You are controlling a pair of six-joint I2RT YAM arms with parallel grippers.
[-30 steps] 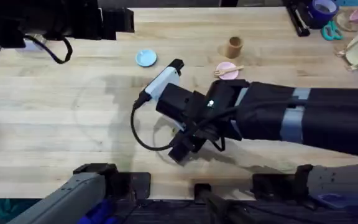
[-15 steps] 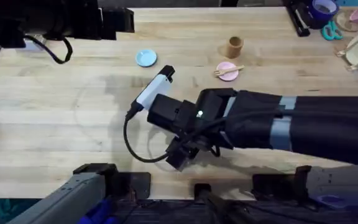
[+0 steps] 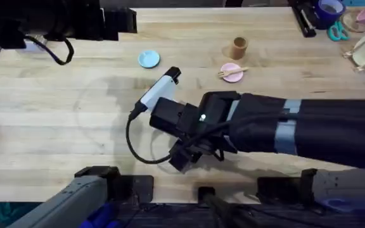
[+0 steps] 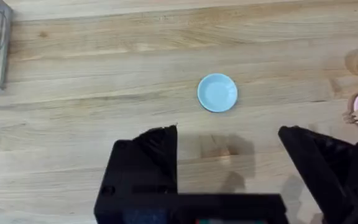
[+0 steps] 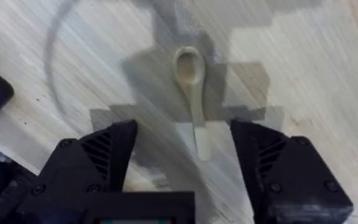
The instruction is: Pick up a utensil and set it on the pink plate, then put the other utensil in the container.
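One utensil of the two, the wooden spoon (image 5: pixel 191 93), is lying flat on the surface (image 3: pixel 56 126), its bowl pointing away from the right gripper (image 5: pixel 182 146) and its handle running back into the gap between the spread black fingers (image 5: pixel 114 146), which are not yet touching it. The fork (image 3: pixel 233 71) is already resting across the pink plate (image 3: pixel 229 76), with the brown container (image 3: pixel 239 47) just beyond at about 12 o'clock from the plate.

Risks are mostly about the spoon's thinness: closing too high is likely to let the fingers slide over the handle, and closing off-centre is liable to spin it out of the gap. Carrying it toward the container, the arm would pass near the plate and could knock the fork off.

The left gripper (image 4: pixel 229 168) is hovering with fingers apart, a light blue plate (image 4: pixel 217 93) ahead of it.

No writing or brand is readable anywhere.
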